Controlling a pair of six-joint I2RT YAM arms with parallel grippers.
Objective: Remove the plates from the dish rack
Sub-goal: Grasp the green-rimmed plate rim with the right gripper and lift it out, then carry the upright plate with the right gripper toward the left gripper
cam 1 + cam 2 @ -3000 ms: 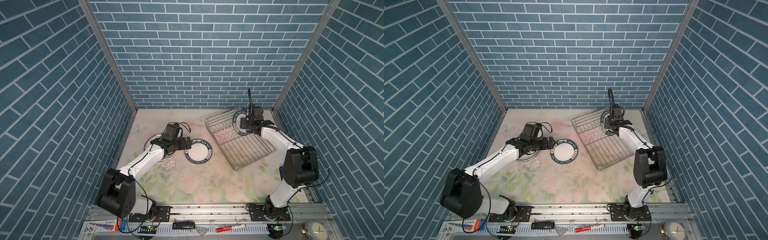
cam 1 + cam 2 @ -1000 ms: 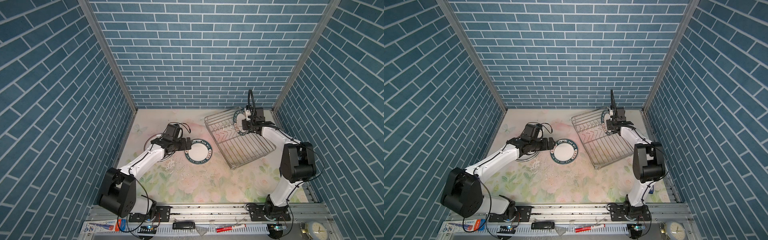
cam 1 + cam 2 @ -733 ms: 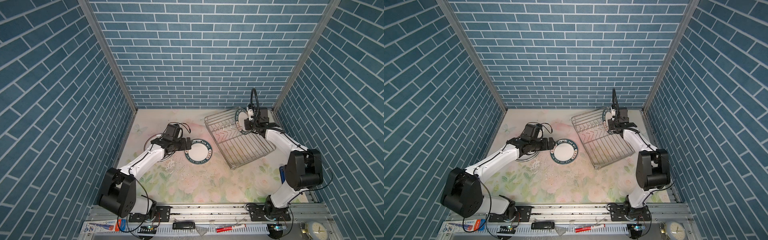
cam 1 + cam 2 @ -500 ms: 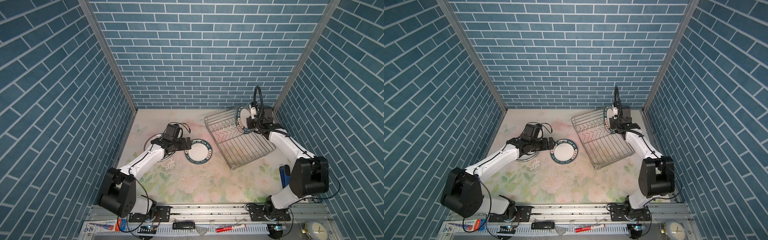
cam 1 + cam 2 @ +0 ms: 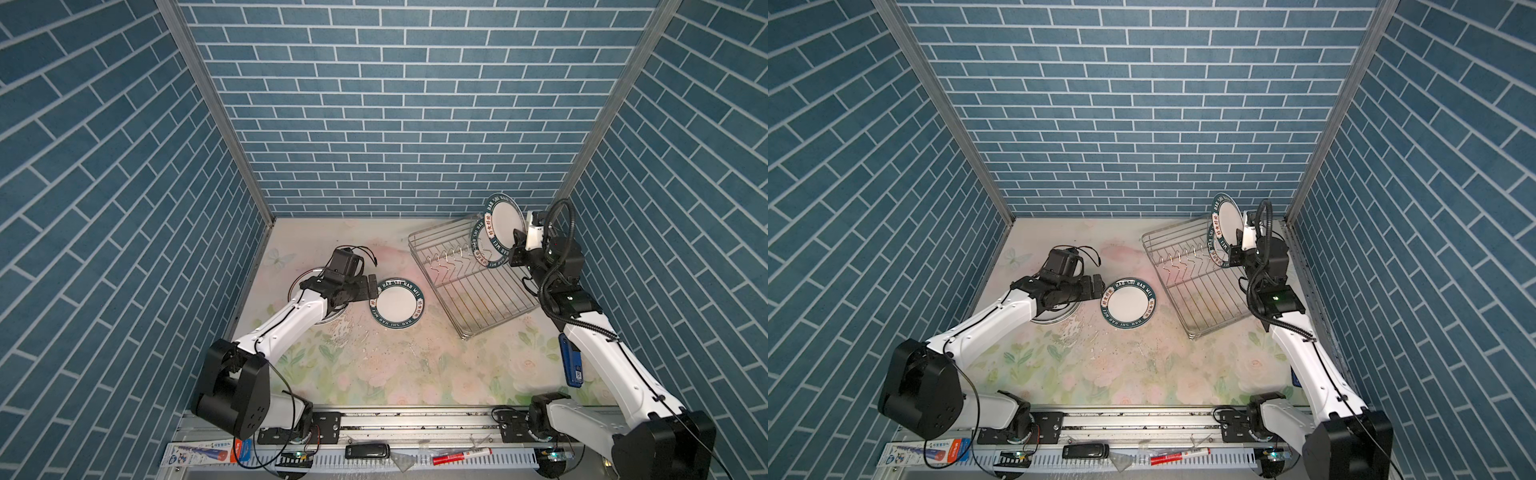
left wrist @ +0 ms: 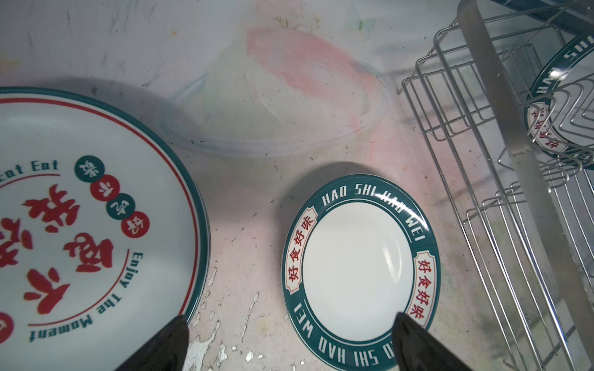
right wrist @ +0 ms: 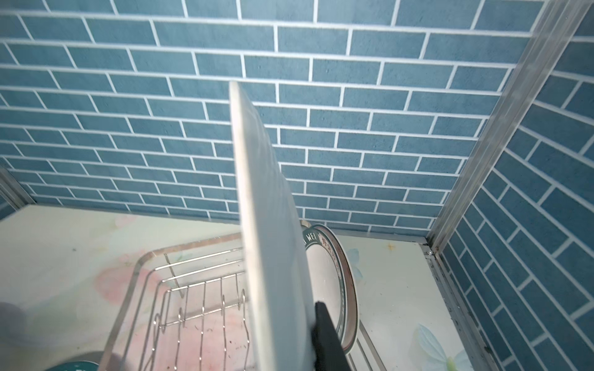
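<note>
The plate (image 5: 503, 220) is hanging upright over the dish rack (image 5: 478, 291) at the far right corner of the worktop (image 5: 374, 365). The right hand (image 5: 516, 245) is clamping its rim, seemingly to lift it clear. The left hand (image 5: 370, 289) is hovering wide open.

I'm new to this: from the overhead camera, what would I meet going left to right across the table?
The large plate under the left arm → left gripper, open → green-rimmed plate lying flat → dish rack → lifted plate in the right gripper.
</note>
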